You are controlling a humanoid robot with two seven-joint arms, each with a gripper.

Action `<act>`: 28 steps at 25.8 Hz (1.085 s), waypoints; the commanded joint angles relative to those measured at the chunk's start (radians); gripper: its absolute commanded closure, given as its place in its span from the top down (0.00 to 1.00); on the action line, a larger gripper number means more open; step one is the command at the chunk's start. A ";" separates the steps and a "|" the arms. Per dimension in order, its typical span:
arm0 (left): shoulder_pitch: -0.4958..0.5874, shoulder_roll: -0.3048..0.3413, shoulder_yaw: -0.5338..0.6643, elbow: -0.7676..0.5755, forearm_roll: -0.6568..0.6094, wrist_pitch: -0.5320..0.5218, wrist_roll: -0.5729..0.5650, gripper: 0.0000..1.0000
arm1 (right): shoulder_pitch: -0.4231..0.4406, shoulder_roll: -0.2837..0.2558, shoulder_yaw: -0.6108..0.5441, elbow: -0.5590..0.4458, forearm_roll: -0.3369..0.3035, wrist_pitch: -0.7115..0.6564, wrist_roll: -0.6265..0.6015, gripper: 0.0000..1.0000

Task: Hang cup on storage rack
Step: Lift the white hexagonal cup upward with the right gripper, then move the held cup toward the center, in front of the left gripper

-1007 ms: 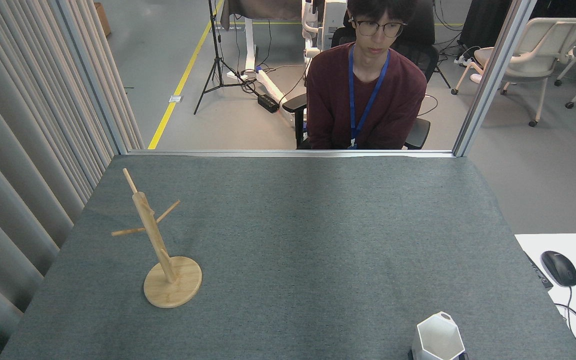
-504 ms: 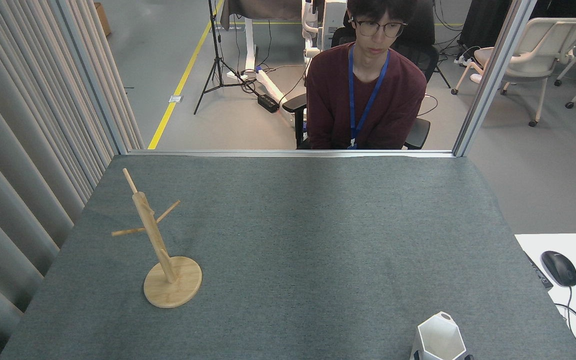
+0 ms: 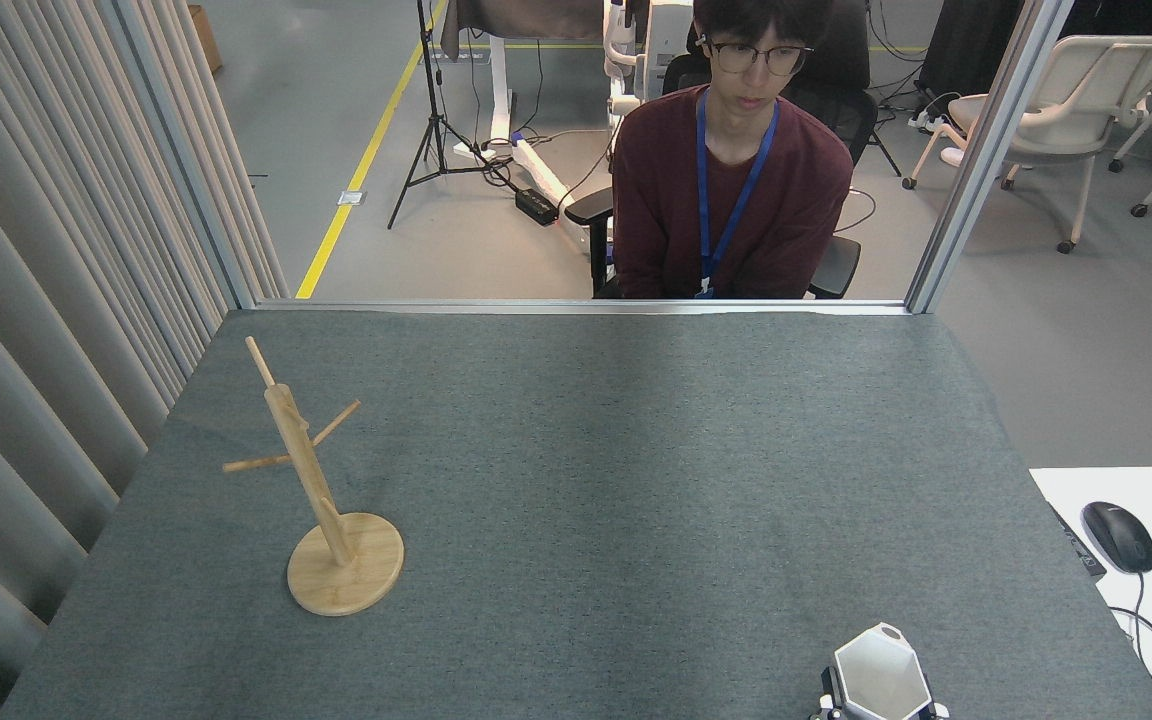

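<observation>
A grey felt worktop fills the view. The storage rack stands upright at its left. The cup sits upright at the near right edge, the right tool barely visible around its base; I cannot tell its grip.

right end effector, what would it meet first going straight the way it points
Probably the cup: only slivers of the right end effector show beside it, so direction is uncertain.
</observation>
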 commanded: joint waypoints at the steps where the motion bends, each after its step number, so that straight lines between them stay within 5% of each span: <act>1: 0.000 0.000 0.000 0.000 0.003 0.001 0.000 1.00 | 0.000 -0.001 0.001 0.007 0.020 0.007 -0.014 0.28; 9: -0.044 -0.012 -0.049 -0.051 -0.017 -0.017 -0.008 1.00 | -0.066 -0.019 0.006 -0.080 0.033 0.009 -0.028 0.28; 12: -0.072 -0.015 -0.200 -0.032 -0.072 -0.007 0.002 1.00 | -0.160 0.013 0.021 -0.073 0.144 0.007 -0.006 0.28; 16: -0.113 -0.072 -0.319 -0.021 -0.186 0.093 -0.015 1.00 | -0.212 0.145 0.143 -0.073 0.256 0.010 -0.002 0.29; 20: -0.207 -0.125 -0.418 0.014 -0.445 0.159 -0.078 1.00 | -0.206 0.197 0.297 -0.074 0.377 0.041 -0.002 0.29; 28: -0.227 -0.136 -0.497 0.006 -0.531 0.211 -0.087 1.00 | -0.195 0.208 0.469 -0.057 0.411 0.116 -0.002 0.29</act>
